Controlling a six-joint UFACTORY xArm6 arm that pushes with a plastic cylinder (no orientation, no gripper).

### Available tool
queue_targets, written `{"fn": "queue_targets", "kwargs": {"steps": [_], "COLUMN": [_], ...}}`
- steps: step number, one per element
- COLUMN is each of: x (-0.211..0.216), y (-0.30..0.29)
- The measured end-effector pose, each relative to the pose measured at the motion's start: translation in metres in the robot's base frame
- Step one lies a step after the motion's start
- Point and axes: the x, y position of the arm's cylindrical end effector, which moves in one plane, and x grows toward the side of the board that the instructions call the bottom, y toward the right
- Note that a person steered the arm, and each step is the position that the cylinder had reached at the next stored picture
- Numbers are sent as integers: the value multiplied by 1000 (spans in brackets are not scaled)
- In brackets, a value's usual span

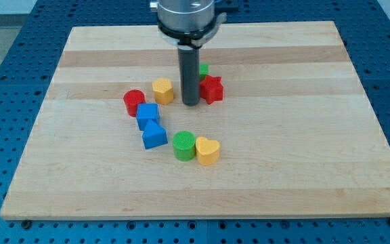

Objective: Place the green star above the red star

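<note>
Green plastic, only a sliver of the green star (203,69), shows behind my dark rod at the upper edge of the red plastic star (212,89), so it seems almost placed already. My tip (191,104) has nothing to open or close; it rests bare on the pale wooden board (303,169), just left of the red star. I would circle left and nudge gently, sparing the yellow hexagonal block (162,90).

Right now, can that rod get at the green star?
Probably yes: my tip sits just left of the red star, with the green star peeking out right behind it, nothing between.
</note>
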Motion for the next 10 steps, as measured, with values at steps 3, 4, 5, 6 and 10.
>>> {"fn": "queue_targets", "kwargs": {"steps": [3,4,5,6,10], "x": [-3,-23,-26,-26,-58], "y": [-12,-6,5,40,14]}}
